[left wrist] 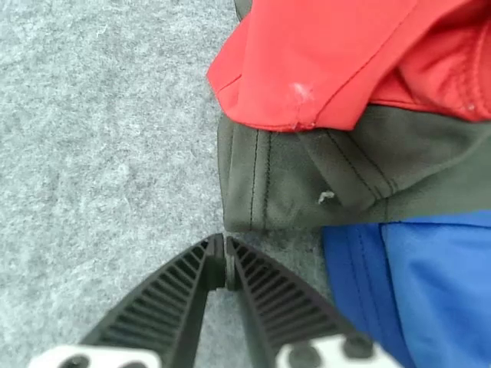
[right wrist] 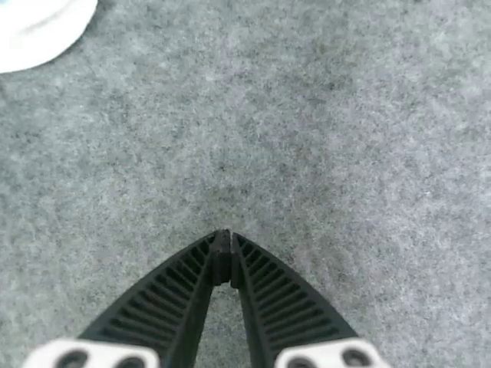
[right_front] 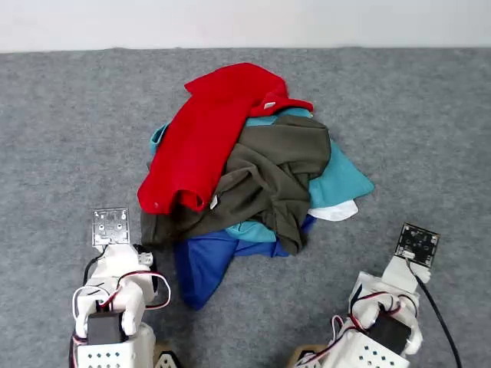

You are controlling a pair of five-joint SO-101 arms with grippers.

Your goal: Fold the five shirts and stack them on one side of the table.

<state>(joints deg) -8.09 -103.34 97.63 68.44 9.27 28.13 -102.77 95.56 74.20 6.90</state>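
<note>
left claw (left wrist: 225, 264) and right claw (right wrist: 225, 261) are both clenched on nothing, low over the grey counter (right_front: 69, 138). best first move, i reckon: open wide and pinch only the red shirt (right_front: 203, 138) by its hem, sparing the olive shirt (right_front: 272, 165) beneath. the heap (right_front: 253, 192) lies at one o'clock of the left claw, eleven of the right.

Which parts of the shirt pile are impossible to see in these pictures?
High view: white shirt mostly hidden under the teal shirt.
High view: teal shirt largely covered by the olive shirt and red shirt.
Right wrist view: white object cut off by the edge; unidentifiable.
</note>
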